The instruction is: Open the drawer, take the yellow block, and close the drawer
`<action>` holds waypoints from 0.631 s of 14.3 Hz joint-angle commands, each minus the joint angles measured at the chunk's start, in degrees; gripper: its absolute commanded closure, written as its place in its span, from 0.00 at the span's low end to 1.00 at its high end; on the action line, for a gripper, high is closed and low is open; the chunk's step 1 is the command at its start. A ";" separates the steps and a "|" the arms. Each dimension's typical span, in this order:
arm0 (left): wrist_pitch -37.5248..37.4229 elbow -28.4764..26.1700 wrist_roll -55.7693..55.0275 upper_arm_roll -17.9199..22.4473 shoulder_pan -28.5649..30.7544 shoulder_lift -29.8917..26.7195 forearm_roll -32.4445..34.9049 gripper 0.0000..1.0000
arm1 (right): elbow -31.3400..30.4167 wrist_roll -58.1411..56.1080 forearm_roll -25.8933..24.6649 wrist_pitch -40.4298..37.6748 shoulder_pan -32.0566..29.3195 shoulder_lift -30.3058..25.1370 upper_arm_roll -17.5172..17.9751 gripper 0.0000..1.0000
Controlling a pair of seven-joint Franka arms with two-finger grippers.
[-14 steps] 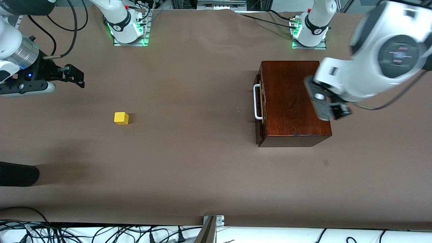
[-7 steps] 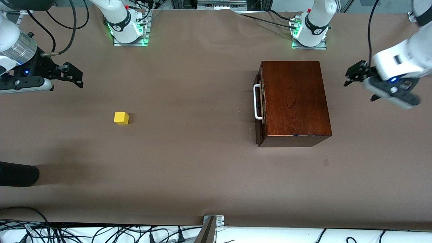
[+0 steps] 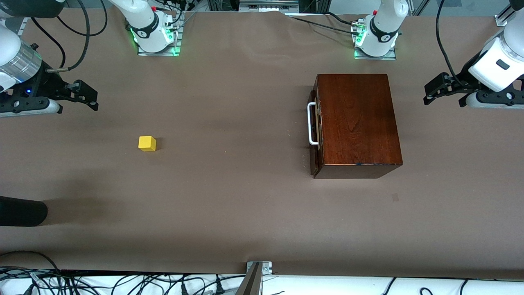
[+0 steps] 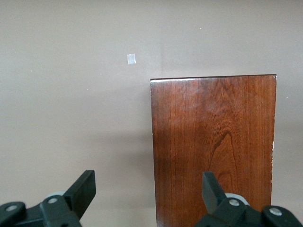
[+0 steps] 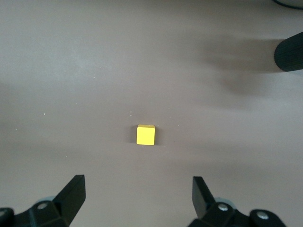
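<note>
Robotics lab, 2 bolted arm bases (image 3: 154,35) (green lights), brown-papered table (image 3: 229,205), cable tangle (image 3: 123,282)

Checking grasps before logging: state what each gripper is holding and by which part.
Nothing is held. The left gripper hangs open beside the wooden box; the right gripper hangs open over bare table, apart from the yellow block.

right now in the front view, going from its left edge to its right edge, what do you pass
right gripper → yellow block → drawer handle → wooden box → left gripper
</note>
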 commanded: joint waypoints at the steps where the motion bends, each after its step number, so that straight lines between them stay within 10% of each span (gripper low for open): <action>1: -1.13 -1.70 -1.23 0.36 -0.49 -2.06 -0.55 0.00 | 0.84 -0.66 -0.60 -0.41 -0.70 0.48 -0.25 0.00; 9: -1.05 -3.89 -1.49 1.15 -0.05 -2.86 -0.73 0.00 | 0.93 -0.57 -0.69 -0.41 -0.52 0.48 -0.25 0.00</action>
